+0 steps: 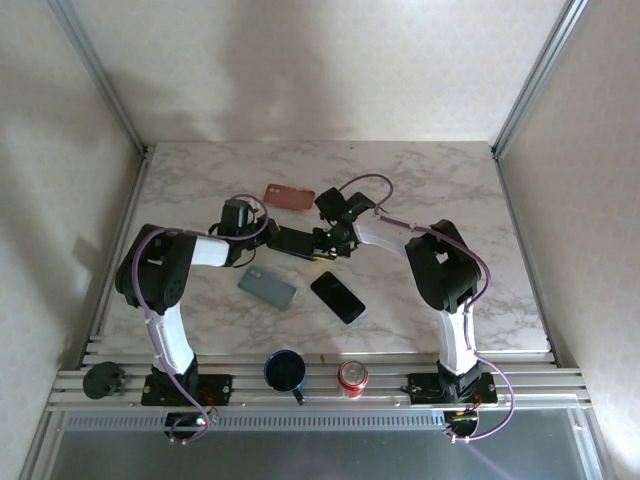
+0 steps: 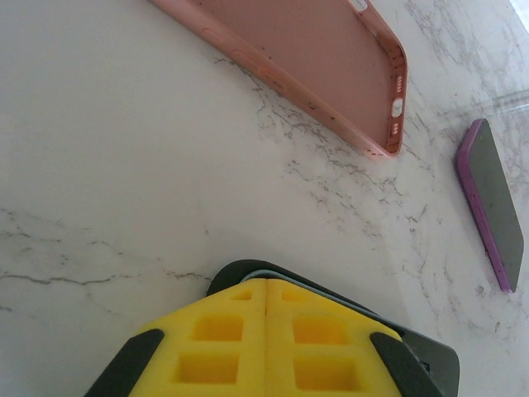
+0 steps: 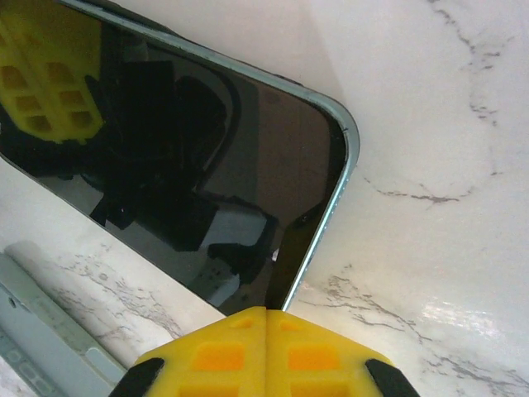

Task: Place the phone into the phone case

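Note:
A black phone (image 1: 295,242) with a pale teal edge lies between my two grippers at mid-table. My left gripper (image 1: 268,236) is shut, its yellow pads pressed together over one end of the phone (image 2: 430,351). From the other side, my right gripper (image 1: 322,240) is also shut, and its tips (image 3: 266,311) meet the phone's (image 3: 190,157) other end near a corner. The pink phone case (image 1: 290,196) lies open side up just beyond the phone, and in the left wrist view the case (image 2: 306,58) is ahead of my left gripper (image 2: 266,283).
A grey-green slab (image 1: 267,287), a phone or a case, lies nearer the bases, and its edge (image 3: 33,339) is at the lower left of the right wrist view. A second dark phone (image 1: 337,297) with a purple rim (image 2: 493,211) lies beside it. A blue mug (image 1: 284,371) and a red can (image 1: 352,377) stand at the near edge.

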